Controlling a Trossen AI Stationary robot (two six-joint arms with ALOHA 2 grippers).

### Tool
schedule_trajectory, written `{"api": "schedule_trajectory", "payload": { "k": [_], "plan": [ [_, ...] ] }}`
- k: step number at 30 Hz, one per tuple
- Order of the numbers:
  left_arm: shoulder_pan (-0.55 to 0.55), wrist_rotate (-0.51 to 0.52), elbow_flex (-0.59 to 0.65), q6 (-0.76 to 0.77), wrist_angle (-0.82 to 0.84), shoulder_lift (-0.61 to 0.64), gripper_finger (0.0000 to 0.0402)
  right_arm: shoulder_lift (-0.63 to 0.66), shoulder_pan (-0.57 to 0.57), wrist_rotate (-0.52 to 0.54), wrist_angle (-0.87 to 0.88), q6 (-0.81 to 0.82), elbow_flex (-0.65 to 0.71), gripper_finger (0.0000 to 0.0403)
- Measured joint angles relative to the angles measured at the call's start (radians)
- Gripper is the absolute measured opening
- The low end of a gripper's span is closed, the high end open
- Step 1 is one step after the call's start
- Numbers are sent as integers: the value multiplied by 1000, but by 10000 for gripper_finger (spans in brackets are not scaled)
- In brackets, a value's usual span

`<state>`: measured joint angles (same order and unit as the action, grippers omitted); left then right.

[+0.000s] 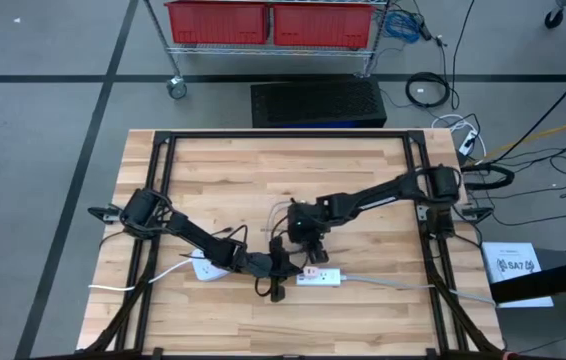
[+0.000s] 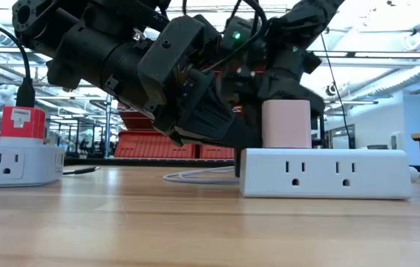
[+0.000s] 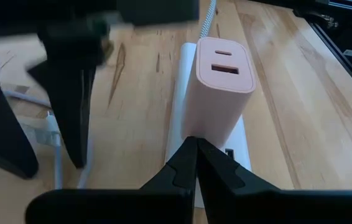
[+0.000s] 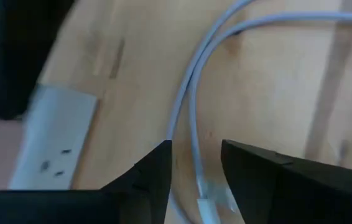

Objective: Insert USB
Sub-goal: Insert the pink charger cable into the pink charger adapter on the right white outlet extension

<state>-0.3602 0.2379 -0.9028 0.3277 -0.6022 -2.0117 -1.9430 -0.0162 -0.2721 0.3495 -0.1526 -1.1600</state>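
A white power strip (image 1: 329,277) (image 2: 325,174) lies near the table's near edge. A pink charger (image 3: 219,93) (image 2: 286,124) stands plugged into it, its two USB ports facing up. My left gripper (image 3: 196,148) (image 1: 279,268) is shut, level with the charger's base on its left side. My right gripper (image 4: 196,163) (image 1: 308,243) is open above the table just beyond the strip. A pale grey cable (image 4: 188,99) runs between its fingers, with the plug end (image 4: 208,198) near their tips. My left gripper has its shut tips right at the lower side of the pink charger (image 3: 208,134); whether they touch it I cannot tell. My right gripper's fingers stand on either side of the cable's plug end, and I cannot tell whether they touch it.
A second white power strip (image 1: 206,267) (image 2: 13,163) with a red plug (image 2: 22,122) lies to the left. Black frame rails (image 1: 163,200) run along the table's sides. A cart with red bins (image 1: 263,22) stands beyond the far edge.
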Motion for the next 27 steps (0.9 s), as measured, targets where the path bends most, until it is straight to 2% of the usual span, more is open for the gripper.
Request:
{"api": "schedule_trajectory", "payload": {
  "k": [6,12,17,24,27],
  "plan": [
    [0,0,0,4,1,0,21,-69,5,-29,13,5,-31,98],
    [-1,1,0,3,1,0,21,-52,5,-5,15,-2,-38,11],
    [-1,1,0,-4,2,0,21,9,0,17,41,-1,-53,4],
    [0,1,0,-21,2,0,21,181,-31,160,83,20,-57,1],
    [0,1,0,-22,1,0,21,268,-63,179,69,45,-58,1]
  ]
}}
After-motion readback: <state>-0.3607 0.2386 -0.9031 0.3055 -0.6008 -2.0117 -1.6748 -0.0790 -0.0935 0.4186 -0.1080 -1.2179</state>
